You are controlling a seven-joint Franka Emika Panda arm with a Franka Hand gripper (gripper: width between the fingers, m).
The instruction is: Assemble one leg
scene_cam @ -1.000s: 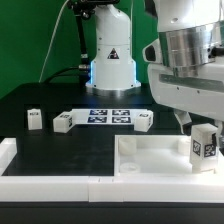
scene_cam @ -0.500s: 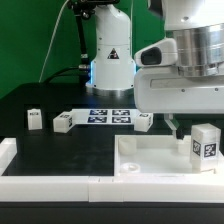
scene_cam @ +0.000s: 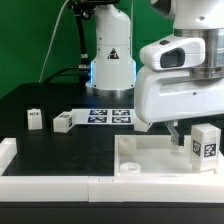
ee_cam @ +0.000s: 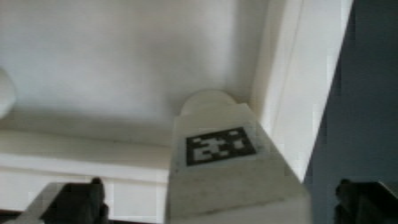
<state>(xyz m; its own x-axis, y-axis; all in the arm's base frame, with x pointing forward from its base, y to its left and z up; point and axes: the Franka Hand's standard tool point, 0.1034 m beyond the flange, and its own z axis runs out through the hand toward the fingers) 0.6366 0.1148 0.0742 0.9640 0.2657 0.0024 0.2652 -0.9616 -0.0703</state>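
A leg, a small white block with a black-and-white tag, stands upright on the corner of the large white panel at the exterior view's right. My gripper hangs just above and around it. In the wrist view the leg sits between my dark fingertips, with a gap on each side. The gripper is open and not touching the leg.
Three more legs lie on the black table behind the panel. The marker board lies between them. The robot base stands at the back. A white raised border runs along the front.
My gripper has turned in place. The leg stays standing in place on the panel corner.
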